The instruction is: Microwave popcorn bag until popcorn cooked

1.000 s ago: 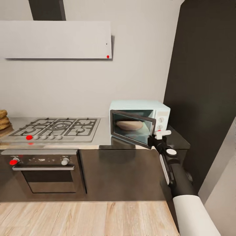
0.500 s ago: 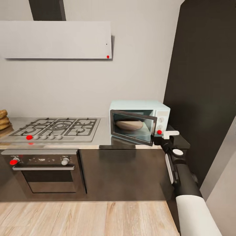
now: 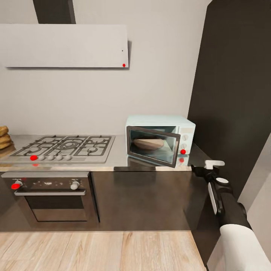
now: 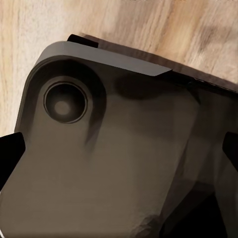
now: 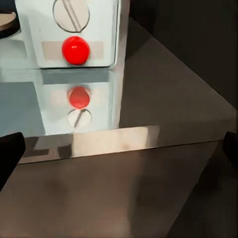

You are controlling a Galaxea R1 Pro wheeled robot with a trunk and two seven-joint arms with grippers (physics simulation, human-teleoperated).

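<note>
Microwave [image 3: 161,138] door ajar, tan popcorn bag [image 3: 148,143] inside (light red).

White right forearm [image 3: 235,241], black wrist, white-tipped pincer [image 3: 210,165].

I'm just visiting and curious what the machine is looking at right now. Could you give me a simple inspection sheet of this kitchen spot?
Surface: grey glossy countertop, reflective.
Job's things: pale-blue microwave, door ajar, red light lit; tan popcorn bag inside.
Clutter: brown stacked items at counter's far left.
End effectors: right end effector off the counter's right end, apart from the microwave, open or shut unclear; left one unclear.
Cables: nothing seen.
Surroundings: gas hob, built-in oven, white hood, wood floor.
</note>
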